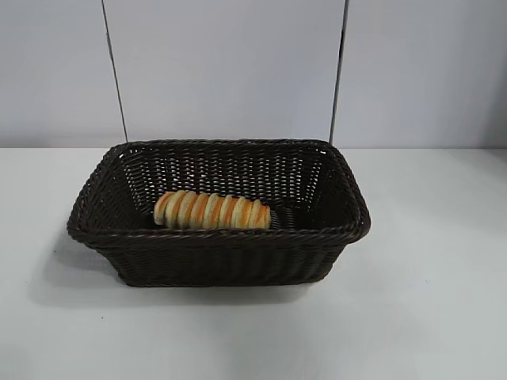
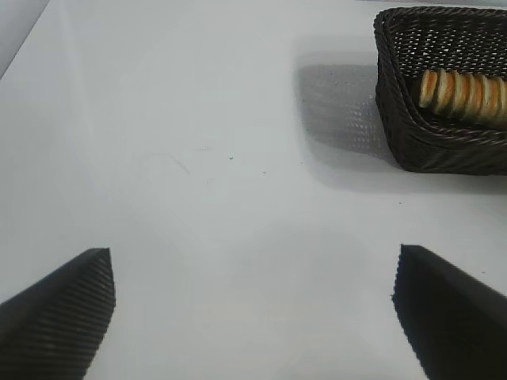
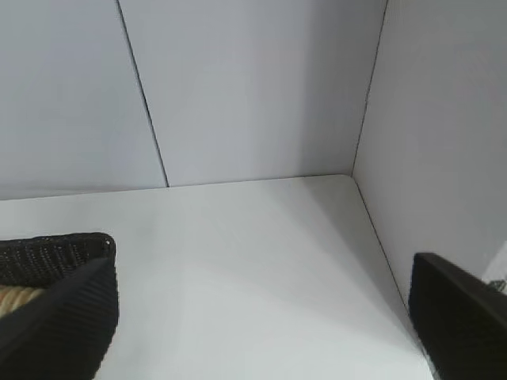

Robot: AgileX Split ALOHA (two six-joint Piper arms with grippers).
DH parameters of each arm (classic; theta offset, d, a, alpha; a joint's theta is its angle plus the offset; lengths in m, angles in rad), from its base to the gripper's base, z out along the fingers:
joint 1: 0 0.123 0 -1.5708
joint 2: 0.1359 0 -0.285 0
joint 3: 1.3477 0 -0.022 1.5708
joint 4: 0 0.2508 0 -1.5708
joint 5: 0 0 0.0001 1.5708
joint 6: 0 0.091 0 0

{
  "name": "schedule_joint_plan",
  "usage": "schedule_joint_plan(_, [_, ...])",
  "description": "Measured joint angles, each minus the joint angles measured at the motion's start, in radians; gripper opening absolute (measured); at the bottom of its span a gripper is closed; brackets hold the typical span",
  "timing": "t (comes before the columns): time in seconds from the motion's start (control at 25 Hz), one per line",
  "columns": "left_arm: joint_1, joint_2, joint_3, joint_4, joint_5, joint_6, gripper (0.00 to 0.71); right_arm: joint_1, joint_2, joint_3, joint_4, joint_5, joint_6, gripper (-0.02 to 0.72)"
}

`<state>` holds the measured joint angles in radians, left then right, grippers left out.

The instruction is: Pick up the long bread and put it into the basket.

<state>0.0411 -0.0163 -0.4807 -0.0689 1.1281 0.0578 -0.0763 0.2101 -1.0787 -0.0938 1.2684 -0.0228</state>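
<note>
Bare white table (image 1: 253,340) fills the lower part of our exterior view, with neither arm showing there. At the centre sits the basket (image 1: 219,237), and the long bread (image 1: 211,210) already lies inside it on the floor, close behind the near wall and a little left of middle. We judge the placing done, so what is left is to pull clear cleanly.

Our left gripper (image 2: 253,313) hangs over empty table with its jaws spread wide and nothing between them, the basket well apart at that view's upper right. Our right gripper (image 3: 265,317) is likewise wide open and empty, a basket corner just past one finger (image 3: 59,324).

To finish well, we should keep that finger off the braided rim so the basket is not dragged. Room is generous on both sides; only the back and side wall panels (image 1: 222,71) limit us.
</note>
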Motion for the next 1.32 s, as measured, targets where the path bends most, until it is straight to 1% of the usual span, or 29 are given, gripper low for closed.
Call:
schedule_joint_plan(0.28, [0.0,0.0,0.0,0.0,0.0,0.0,0.685,0.0,-0.219,0.264,0.0,-0.003,0.0,0.694])
schedule_joint_plan(0.4, [0.0,0.0,0.0,0.0,0.0,0.0,0.685,0.0,-0.232,0.353,0.003,-0.011,0.0,0.694])
schedule_joint_plan(0.48, [0.0,0.0,0.0,0.001,0.0,0.0,0.685,0.0,-0.232,0.401,0.015,-0.014,0.0,0.694])
schedule_joint_plan(0.72, [0.0,0.0,0.0,0.001,0.0,0.0,0.685,0.0,-0.232,0.554,0.054,-0.06,0.0,0.694])
schedule_joint_plan(0.84, [0.0,0.0,0.0,0.001,0.0,0.0,0.685,0.0,-0.232,0.572,0.072,-0.091,0.0,0.694])
schedule_joint_plan(1.0, [0.0,0.0,0.0,0.001,0.0,0.0,0.685,0.0,-0.232,0.604,0.082,-0.161,0.0,0.694])
schedule_joint_plan(1.32, [0.0,0.0,0.0,0.001,0.0,0.0,0.685,0.0,-0.232,0.612,0.086,-0.174,0.0,0.694])
